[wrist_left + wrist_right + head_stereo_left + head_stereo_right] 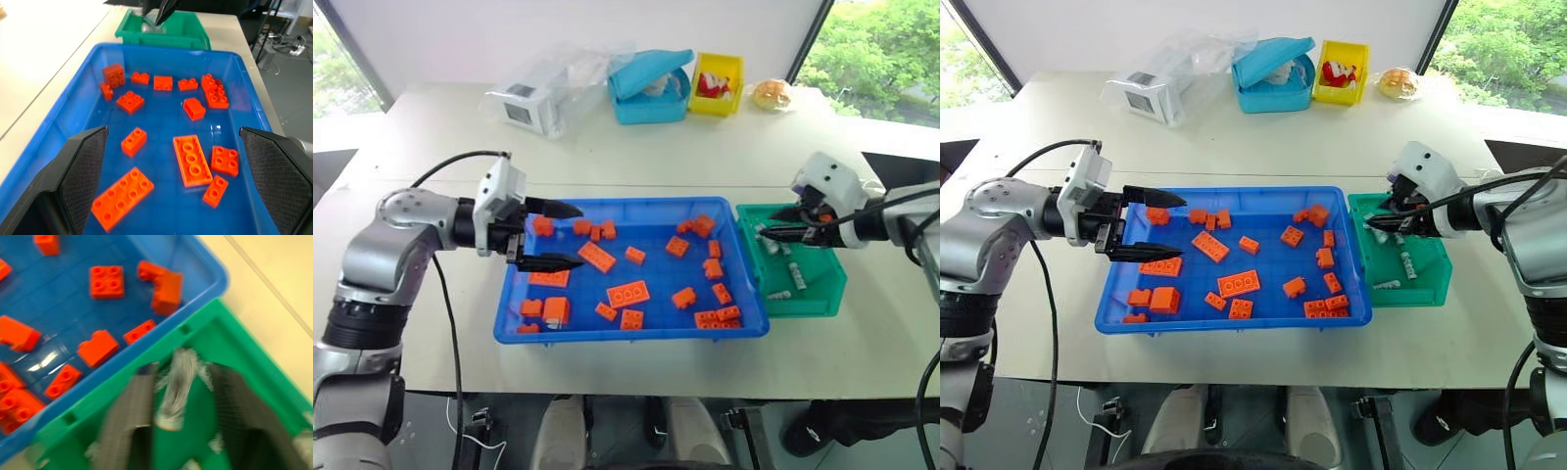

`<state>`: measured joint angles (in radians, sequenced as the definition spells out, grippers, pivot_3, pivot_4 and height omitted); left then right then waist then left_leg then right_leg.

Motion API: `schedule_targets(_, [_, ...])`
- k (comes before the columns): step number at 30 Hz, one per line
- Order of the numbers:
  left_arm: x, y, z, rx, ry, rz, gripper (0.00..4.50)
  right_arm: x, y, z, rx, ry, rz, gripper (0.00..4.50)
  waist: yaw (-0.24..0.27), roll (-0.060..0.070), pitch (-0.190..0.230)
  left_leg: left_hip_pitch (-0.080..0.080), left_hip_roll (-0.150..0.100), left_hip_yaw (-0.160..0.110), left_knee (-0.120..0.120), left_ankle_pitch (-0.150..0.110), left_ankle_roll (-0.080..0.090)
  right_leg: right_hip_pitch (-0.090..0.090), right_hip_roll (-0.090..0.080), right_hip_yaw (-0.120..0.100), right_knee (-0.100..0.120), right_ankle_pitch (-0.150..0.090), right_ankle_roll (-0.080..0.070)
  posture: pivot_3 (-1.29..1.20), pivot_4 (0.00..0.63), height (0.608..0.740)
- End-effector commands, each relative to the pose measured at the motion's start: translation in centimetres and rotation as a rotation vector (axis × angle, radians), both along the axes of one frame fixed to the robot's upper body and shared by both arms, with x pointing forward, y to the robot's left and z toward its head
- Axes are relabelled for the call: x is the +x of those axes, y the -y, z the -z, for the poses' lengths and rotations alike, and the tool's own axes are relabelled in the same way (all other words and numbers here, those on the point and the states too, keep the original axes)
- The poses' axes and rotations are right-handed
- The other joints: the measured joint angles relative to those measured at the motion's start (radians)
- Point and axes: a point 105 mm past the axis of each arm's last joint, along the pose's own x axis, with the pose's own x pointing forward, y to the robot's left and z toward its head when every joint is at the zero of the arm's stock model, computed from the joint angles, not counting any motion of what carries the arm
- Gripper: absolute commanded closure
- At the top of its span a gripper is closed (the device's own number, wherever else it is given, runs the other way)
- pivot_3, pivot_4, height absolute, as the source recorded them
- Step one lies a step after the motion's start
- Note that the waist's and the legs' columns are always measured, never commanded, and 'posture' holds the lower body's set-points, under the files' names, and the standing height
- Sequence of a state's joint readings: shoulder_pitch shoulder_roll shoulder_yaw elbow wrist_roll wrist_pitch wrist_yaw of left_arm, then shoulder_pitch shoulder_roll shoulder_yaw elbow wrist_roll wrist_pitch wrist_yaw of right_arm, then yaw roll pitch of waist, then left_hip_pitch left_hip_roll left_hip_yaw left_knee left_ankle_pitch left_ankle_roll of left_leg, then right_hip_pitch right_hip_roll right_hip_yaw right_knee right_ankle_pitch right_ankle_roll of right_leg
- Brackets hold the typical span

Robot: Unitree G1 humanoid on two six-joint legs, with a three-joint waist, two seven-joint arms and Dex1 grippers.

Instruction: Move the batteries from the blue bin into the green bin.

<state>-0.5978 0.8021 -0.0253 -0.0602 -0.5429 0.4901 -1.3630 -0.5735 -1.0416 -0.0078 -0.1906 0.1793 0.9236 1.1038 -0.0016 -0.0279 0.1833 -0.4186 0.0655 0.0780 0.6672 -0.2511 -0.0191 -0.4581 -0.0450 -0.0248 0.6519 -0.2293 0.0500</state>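
The blue bin (636,335) lies in the middle of the table and holds several orange bricks (627,293). My left gripper (578,235) hangs open over its left end, with nothing between the fingers (83,166). To the right stands the green bin (822,304), with batteries (798,274) lying on its floor. My right gripper (766,232) hovers over the green bin's far-left corner. In the right wrist view its fingers (132,411) stand apart, and a blurred silver battery (176,387) sits loose in the gap above the green floor.
At the back of the table stand a light-blue lidded box (651,93), a small yellow bin (718,83), a white device in a clear bag (533,103) and a bread roll (771,93). The table's front edge runs just below both bins.
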Motion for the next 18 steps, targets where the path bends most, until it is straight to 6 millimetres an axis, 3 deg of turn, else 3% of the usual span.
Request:
schedule_targets(1, [0.0, 0.0, -0.8, 0.006, 0.042, 0.019, 0.00, 0.0, 0.9, -1.5, -0.002, 0.094, 0.020, 1.00, -0.001, 0.000, 0.000, 0.000, 0.000, 0.000, 0.000, 0.000, 0.000, 0.000, 0.000, 0.000, 0.000, 0.000, 0.000, 0.00, 0.150, 0.736])
schedule_targets(3, [0.0, -0.3, -1.0, 0.009, 0.045, 0.015, 0.00, -0.3, 1.5, -2.0, 0.018, 0.108, 0.001, 0.03, -0.002, 0.000, 0.000, 0.000, 0.000, 0.000, 0.000, 0.000, 0.000, 0.000, 0.000, 0.000, 0.000, 0.000, 0.000, 0.00, 0.150, 0.736])
schedule_targets(9, [0.2, -3.6, -3.1, -0.012, 0.037, -0.080, 0.00, -2.9, 6.0, -4.6, 0.033, 0.142, -0.126, 0.03, -0.007, 0.000, 0.000, 0.000, 0.000, 0.000, 0.000, 0.000, 0.000, 0.000, 0.000, 0.000, -0.001, 0.000, 0.000, 0.00, 0.150, 0.736])
schedule_targets(12, [-0.3, -5.9, -4.1, 0.006, 0.024, -0.131, 0.00, -4.7, 8.6, -4.4, 0.019, 0.078, -0.156, 0.03, -0.010, 0.000, 0.000, 0.001, 0.000, 0.000, -0.001, 0.000, 0.000, 0.001, 0.000, 0.000, -0.001, 0.000, 0.000, 0.00, 0.150, 0.736])
schedule_targets(18, [-0.8, -8.7, -4.6, 0.047, 0.007, -0.214, 0.00, -5.6, 11.0, -3.5, 0.110, 0.034, -0.125, 0.03, -0.018, 0.001, 0.001, 0.011, 0.000, 0.002, -0.002, 0.000, 0.000, 0.009, 0.000, 0.001, -0.001, -0.001, 0.000, 0.00, 0.150, 0.736])
